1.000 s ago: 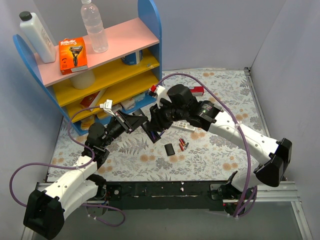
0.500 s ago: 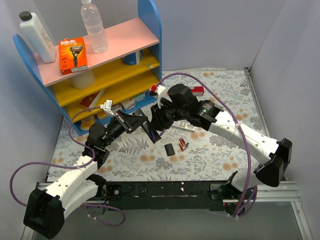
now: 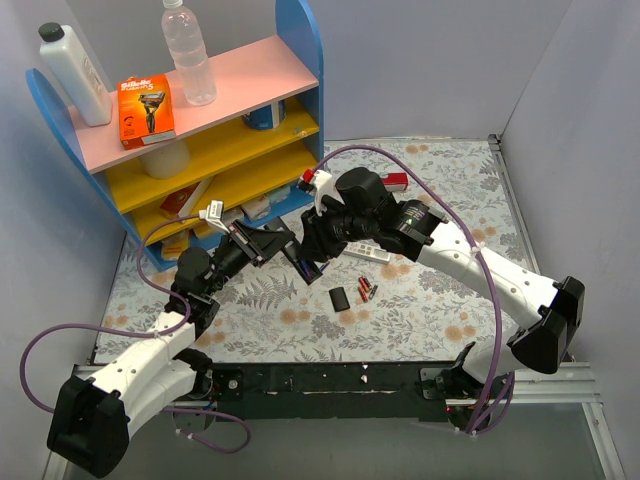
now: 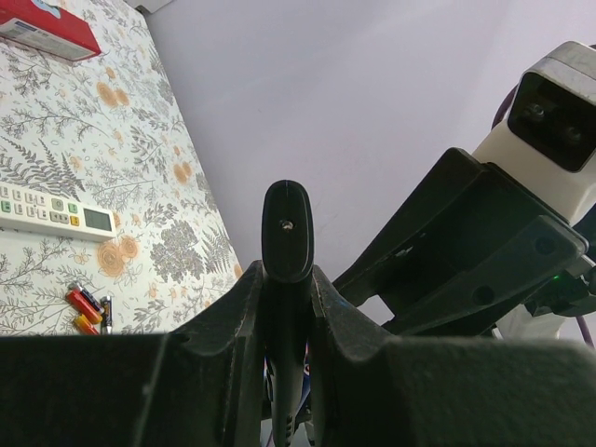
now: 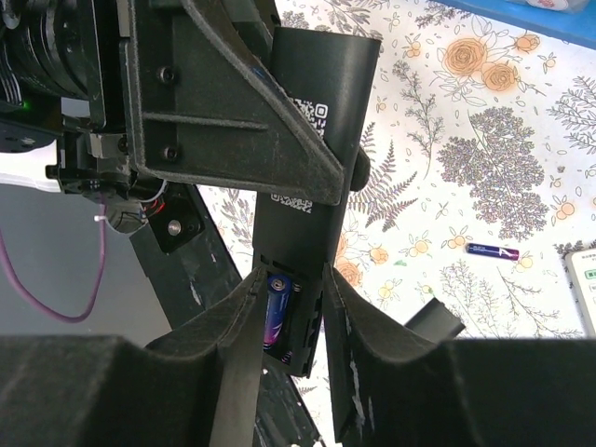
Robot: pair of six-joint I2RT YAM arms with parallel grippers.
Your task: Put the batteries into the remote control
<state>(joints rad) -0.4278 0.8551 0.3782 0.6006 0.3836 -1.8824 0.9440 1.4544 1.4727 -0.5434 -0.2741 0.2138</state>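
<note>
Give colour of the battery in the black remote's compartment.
Blue-purple battery, clearest in right wrist view.

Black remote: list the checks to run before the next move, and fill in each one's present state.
1. Black remote clamped in left end effector: ok.
2. Battery bay uncovered, facing the right end effector: ok.
3. Blue-purple battery fully seated in the bay: cannot tell.
4. Right end effector gripping that battery: no.
5. Spare batteries lying on the table: ok.

Left fingers [image 4: 239,321] clamped tight, right fingers [image 5: 240,358] partly apart
</note>
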